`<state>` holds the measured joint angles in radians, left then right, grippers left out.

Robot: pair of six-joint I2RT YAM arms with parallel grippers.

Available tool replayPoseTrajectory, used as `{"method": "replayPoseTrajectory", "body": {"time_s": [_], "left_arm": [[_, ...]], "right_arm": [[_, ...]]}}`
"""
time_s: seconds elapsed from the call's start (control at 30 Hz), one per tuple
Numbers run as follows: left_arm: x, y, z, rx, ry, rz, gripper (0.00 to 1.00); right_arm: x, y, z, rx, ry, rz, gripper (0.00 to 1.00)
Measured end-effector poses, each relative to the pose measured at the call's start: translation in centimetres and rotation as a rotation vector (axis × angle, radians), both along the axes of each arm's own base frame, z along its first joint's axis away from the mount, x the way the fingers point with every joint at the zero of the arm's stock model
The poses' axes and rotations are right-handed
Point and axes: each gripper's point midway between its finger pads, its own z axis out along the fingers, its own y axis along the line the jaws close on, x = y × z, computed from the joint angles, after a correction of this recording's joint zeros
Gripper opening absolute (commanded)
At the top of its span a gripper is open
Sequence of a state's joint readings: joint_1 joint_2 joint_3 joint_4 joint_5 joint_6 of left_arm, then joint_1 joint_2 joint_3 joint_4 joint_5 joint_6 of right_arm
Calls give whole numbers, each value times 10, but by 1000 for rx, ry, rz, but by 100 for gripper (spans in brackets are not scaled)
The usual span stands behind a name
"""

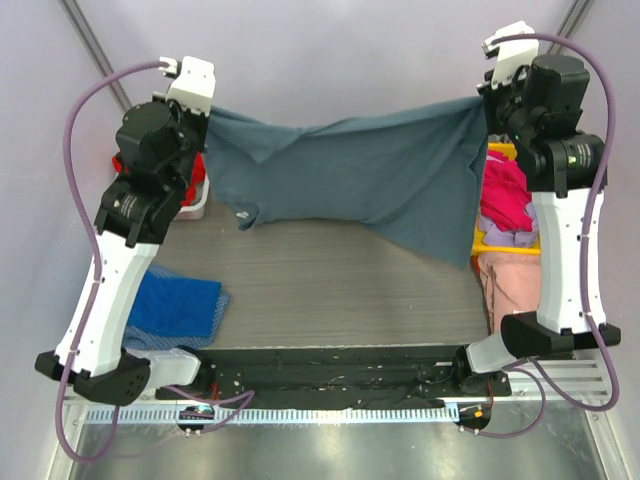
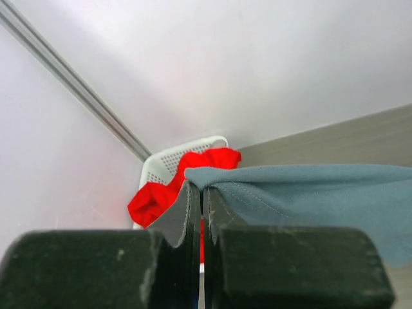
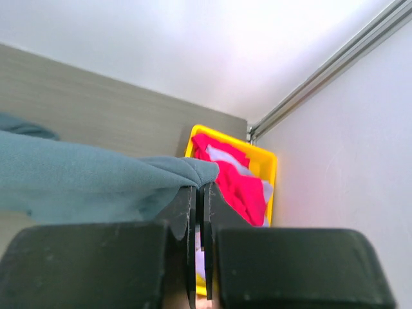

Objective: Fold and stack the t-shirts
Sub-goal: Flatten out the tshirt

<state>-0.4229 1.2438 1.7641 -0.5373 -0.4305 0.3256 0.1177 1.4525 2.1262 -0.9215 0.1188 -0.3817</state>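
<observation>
From above, the slate blue-grey t-shirt [image 1: 360,180] hangs spread over the far half of the surface [image 1: 330,285], pinched at its top corners by the left claw [image 1: 197,98] and the right claw [image 1: 495,88]; a royal blue t-shirt [image 1: 175,305] lies folded at the surface's near-left.

At the left wrist, the left claw [image 2: 201,193] is clamped tight on the cloth edge; a red t-shirt [image 2: 154,203] sits in a white basket [image 2: 168,161] at the surface's far-left corner.

At the right wrist, the right claw [image 3: 199,190] grips likewise; a yellow bin [image 3: 267,168] stands at the surface's right edge.

I'd say it's the spreading step; next comes lowering the shirt flat, both arms together, keeping it taut.
</observation>
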Motion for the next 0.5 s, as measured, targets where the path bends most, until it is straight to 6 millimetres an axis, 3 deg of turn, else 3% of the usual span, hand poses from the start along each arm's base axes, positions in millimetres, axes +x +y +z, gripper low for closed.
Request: {"method": "replayPoseTrajectory", "body": {"time_s": [0.13, 0.27, 0.37, 0.5], "left_arm": [[10, -1, 20, -17, -37, 16, 0], [-4, -1, 32, -30, -63, -24, 0], [-37, 5, 46, -50, -107, -70, 0], [-103, 24, 66, -106, -207, -132, 0]], "right_arm": [[12, -1, 6, 6, -16, -17, 1], [0, -1, 12, 18, -34, -16, 1], [-32, -2, 26, 35, -76, -1, 1], [-98, -2, 59, 76, -201, 43, 1]]}}
